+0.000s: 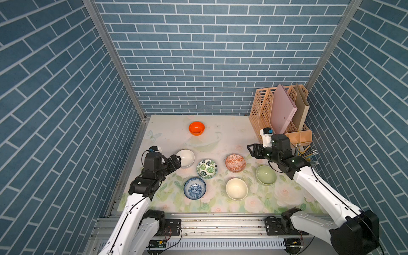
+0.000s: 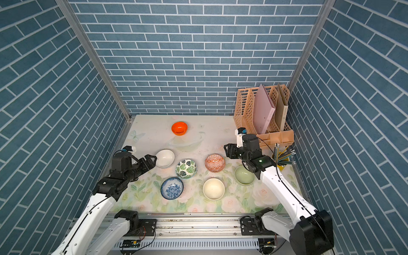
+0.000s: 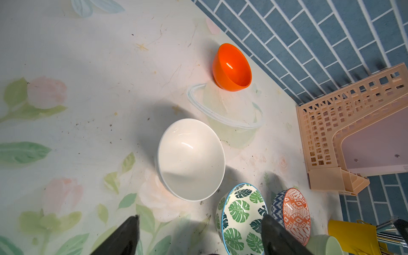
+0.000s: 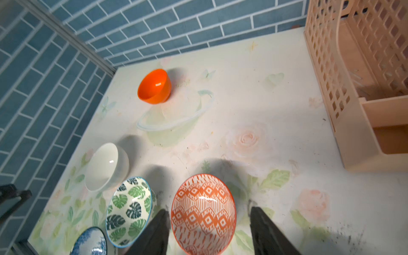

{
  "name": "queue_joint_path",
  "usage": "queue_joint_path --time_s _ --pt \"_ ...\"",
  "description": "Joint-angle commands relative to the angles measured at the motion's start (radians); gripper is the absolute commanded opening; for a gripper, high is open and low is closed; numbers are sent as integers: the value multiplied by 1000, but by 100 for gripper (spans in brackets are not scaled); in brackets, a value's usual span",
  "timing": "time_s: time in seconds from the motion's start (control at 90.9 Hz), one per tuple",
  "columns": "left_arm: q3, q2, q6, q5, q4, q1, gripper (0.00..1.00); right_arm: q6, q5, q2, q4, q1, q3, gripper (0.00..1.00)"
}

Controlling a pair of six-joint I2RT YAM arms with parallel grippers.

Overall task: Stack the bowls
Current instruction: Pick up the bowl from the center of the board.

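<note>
At the left of the frame in a top view, the left pincer (image 1: 177, 162) was released, jaws apart and empty, its tips close by the near rim of the white bowl (image 1: 185, 158). The left wrist view showed that bowl just ahead of the tips, not between them. All seven bowls sat upright and separate on the tabletop (image 1: 231, 136), none stacked: the blue bowl (image 1: 195, 188) lower left of centre, the leaf bowl (image 1: 207, 169) just beside the white one, the orange bowl (image 1: 196, 128) alone near the top edge, then the patterned bowl (image 1: 235, 163), the cream bowl (image 1: 236, 189) below it and the green bowl (image 1: 266, 175) further right. The right pincer (image 1: 250, 150), just up and right of the patterned bowl, was likewise released and held nothing; in the right wrist view its jaws framed that bowl without touching it. The step in hand looked like two rim grasps being lined up. To do it well, each pincer should probably put one jaw inside the wall and one outside, bite deep since the glaze looked slippery, lift straight up before crossing a neighbour, and lower the bowl centred into the next. The arms would best take turns over the middle, and keep off the cup (image 3: 351, 234) and rack (image 1: 262, 108) at far right.
</note>
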Motion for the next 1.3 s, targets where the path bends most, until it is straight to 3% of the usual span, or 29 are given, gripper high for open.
queue_joint_path --time_s 0.0,0.429,0.528,0.913,1.023,1.287 --pt "46 29 -37 -19 -73 -2 89 -103 24 47 -131 32 67 61" --pt "44 28 -8 31 -141 -2 87 -144 42 93 -216 81 108 49" --pt "45 27 -6 27 -157 -2 82 -143 58 92 -236 85 109 49" --pt "48 2 48 51 -200 -2 82 -135 55 90 -276 106 105 48" --pt "66 7 65 60 -225 -2 82 -134 59 94 -307 127 118 42" --pt "63 -28 60 100 -224 -2 81 -110 98 86 -395 170 114 38"
